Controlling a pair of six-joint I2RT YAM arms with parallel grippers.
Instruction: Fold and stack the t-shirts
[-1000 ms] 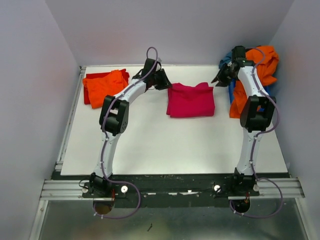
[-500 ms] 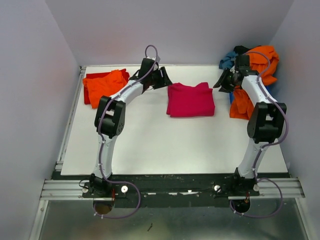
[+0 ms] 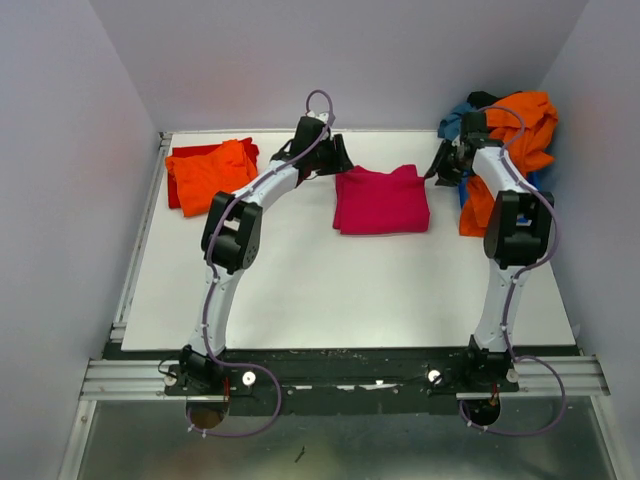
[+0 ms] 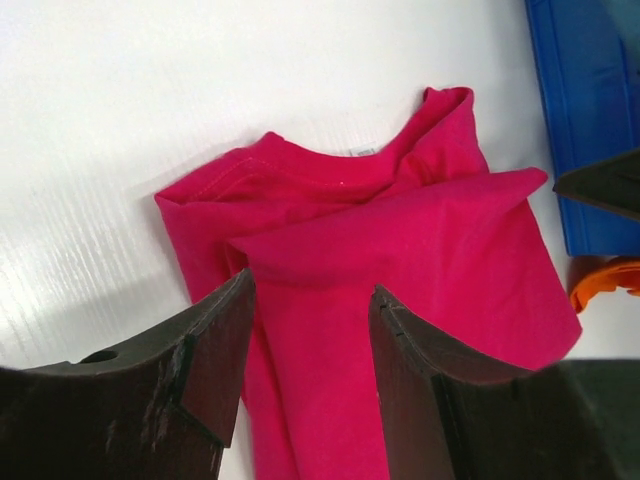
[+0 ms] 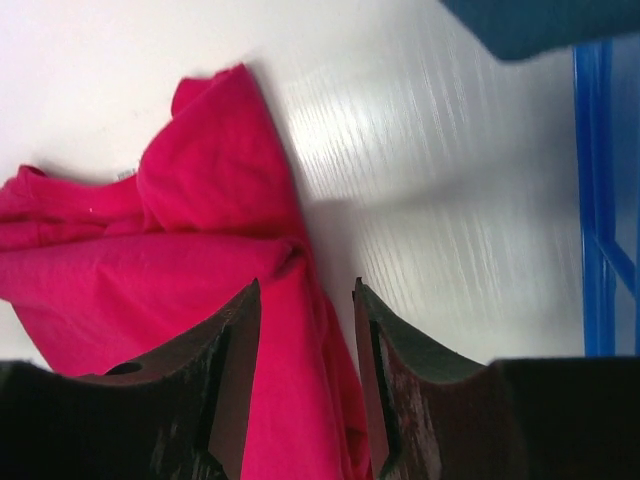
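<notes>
A folded magenta-pink t-shirt (image 3: 382, 200) lies at the table's far middle; it also shows in the left wrist view (image 4: 400, 260) and the right wrist view (image 5: 150, 260). My left gripper (image 3: 338, 158) is open and hovers over its far left corner, jaws astride the cloth (image 4: 310, 300). My right gripper (image 3: 438, 165) is open over its far right corner (image 5: 308, 290). A folded orange t-shirt (image 3: 208, 172) lies on a red one (image 3: 182, 155) at the far left. An orange t-shirt (image 3: 520, 135) and a teal-blue one (image 3: 455, 120) are heaped at the far right.
A blue plastic bin (image 3: 462, 190) stands under the heap at the right, its wall showing in the left wrist view (image 4: 585, 120) and the right wrist view (image 5: 605, 180). White walls enclose the table on three sides.
Both grippers have stayed over the pink shirt's far corners: the left one opened wider, the right one moved down a little.
</notes>
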